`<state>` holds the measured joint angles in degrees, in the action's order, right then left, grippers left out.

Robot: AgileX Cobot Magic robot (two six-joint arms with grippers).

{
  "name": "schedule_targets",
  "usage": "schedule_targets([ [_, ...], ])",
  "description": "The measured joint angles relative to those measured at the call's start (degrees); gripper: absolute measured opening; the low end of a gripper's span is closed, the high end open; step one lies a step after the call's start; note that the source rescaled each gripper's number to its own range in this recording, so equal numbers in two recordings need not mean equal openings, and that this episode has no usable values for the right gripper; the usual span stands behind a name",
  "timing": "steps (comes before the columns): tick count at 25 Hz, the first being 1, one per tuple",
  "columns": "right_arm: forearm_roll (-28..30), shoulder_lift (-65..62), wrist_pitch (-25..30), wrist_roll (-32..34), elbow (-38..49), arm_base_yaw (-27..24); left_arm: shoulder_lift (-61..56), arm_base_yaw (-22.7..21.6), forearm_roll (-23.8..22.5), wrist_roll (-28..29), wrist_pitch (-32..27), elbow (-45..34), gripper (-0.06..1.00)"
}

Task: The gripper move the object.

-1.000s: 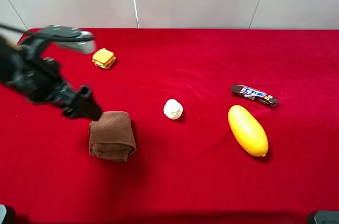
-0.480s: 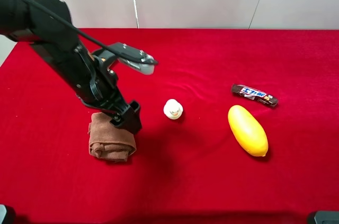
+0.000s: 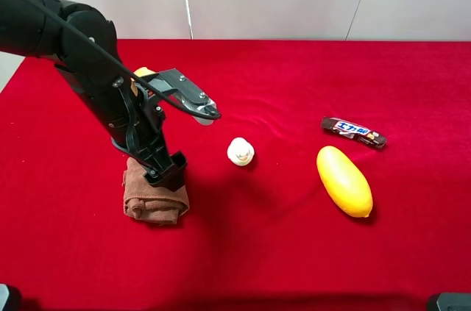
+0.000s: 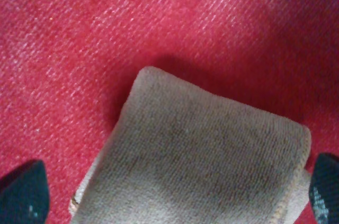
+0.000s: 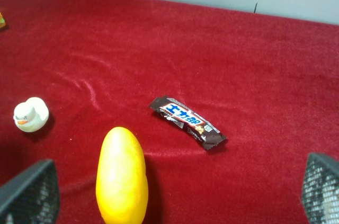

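On the red surface [image 3: 309, 252] I find the left claw [image 3: 168, 173] lowered at the left front, its jaws spread to full width and empty, one fingertip on either side of the folded brown towel [image 3: 153, 206]. The towel lies flat, well apart from the other items, and the right claw [image 5: 176, 189] is likewise wide open with nothing in it. I judge the towel light, soft and not fragile, though its layers may slip or unfold, so I recommend a hold across the middle of the stack, pinching all layers together close to the surface.
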<state>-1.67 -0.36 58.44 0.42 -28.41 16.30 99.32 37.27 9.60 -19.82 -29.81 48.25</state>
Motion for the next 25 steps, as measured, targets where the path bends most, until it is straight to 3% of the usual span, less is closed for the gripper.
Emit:
schedule_targets([
  [19,0.0,0.0,0.1,0.0,0.0,0.0,8.0,0.2,-0.8,0.2,3.4,0.0,0.97],
  [25,0.0,0.0,0.1,0.0,0.0,0.0,8.1,0.2,-0.8,0.3,3.5,0.0,0.86],
])
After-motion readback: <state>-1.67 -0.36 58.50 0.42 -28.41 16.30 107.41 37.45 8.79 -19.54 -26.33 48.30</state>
